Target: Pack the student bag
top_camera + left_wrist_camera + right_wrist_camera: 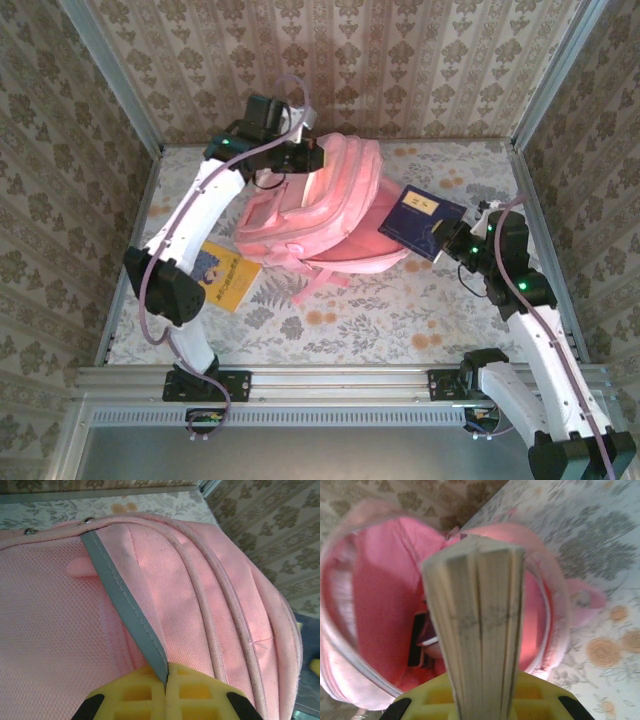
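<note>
I see a table covered in a pale cloth printed with grey leaves and orange blooms, closed in on three sides by walls of beige damask paper, with a ribbed aluminium rail along the near edge. The bag lies on its side in the middle of the cloth, soft and bulging, made of pink woven fabric with rounded piped seams. The panel nearest my left wrist camera is fine mesh. At the bag's far left corner the left claw is closed, its yellow waffle-patterned pads pinched on a flat grey strap with stitched edges that runs diagonally over the pink fabric. On the bag's right side its zipped mouth gapes in a round hoop, showing a smooth darker pink lining. Something dark and flat lies inside, and I cannot tell what it is. The right claw sits just outside that mouth, clamped on a blue book. It holds the book tilted, with the book's far corner at the bag's right edge and its cream page edges facing my right wrist camera. Left of the bag a thin yellow book lies flat on the cloth, partly under the left arm.
</note>
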Tool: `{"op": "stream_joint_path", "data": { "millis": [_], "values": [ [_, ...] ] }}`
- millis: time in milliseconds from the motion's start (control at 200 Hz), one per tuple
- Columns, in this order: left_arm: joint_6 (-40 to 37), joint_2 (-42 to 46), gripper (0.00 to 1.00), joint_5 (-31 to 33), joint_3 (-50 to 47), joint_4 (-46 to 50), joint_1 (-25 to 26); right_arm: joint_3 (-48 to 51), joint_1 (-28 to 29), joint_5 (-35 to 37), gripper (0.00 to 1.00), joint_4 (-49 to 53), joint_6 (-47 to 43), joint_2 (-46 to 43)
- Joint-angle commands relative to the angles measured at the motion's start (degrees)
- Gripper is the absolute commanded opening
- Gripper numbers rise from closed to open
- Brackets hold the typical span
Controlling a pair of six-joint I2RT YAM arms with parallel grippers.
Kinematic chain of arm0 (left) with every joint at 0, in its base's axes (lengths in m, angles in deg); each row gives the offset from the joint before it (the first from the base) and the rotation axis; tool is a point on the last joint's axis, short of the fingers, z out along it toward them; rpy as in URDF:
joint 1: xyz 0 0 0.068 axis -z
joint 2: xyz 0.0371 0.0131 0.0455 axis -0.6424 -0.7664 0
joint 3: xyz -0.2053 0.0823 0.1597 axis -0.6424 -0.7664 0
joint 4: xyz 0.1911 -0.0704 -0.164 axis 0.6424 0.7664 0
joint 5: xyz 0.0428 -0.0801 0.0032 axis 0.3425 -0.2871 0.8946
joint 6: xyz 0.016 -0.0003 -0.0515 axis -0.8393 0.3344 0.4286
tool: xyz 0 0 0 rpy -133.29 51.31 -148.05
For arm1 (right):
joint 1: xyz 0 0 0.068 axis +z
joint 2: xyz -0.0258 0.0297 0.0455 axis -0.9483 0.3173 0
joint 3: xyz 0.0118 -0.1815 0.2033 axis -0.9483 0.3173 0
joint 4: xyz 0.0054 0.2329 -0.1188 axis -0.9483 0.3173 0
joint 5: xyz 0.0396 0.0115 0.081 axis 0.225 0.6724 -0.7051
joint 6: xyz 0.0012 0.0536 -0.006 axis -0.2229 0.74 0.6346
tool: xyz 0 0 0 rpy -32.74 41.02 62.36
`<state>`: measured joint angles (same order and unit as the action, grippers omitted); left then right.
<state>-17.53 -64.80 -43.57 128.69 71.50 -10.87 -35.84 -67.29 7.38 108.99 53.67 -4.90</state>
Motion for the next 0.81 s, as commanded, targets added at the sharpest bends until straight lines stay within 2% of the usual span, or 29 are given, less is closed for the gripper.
{"op": "stream_joint_path", "data": {
  "millis": [0,175,355,600,800],
  "values": [
    [-0.65,4.23,0.00,-11.96,-0.88,-5.53,-1.73,1.42,0.26,-12.73,0.03,-13.19,3.79,1.00],
    [2.91,6.51,0.00,-18.85,-6.25,-12.80,-5.47,0.81,1.59,-19.95,0.00,-21.20,9.97,9.35],
    [3.39,7.32,0.00,-21.60,-8.09,-15.31,-5.81,-1.27,6.46,-21.11,0.00,-27.94,13.90,17.24],
    [2.99,8.53,0.00,-22.08,-9.27,-15.81,-6.54,-7.33,12.09,-15.76,0.00,-30.00,22.28,31.26],
    [5.95,10.28,0.00,-24.18,-11.62,-19.45,-8.77,-19.96,19.16,-8.37,0.06,-23.52,22.10,46.21]
  ]
}}
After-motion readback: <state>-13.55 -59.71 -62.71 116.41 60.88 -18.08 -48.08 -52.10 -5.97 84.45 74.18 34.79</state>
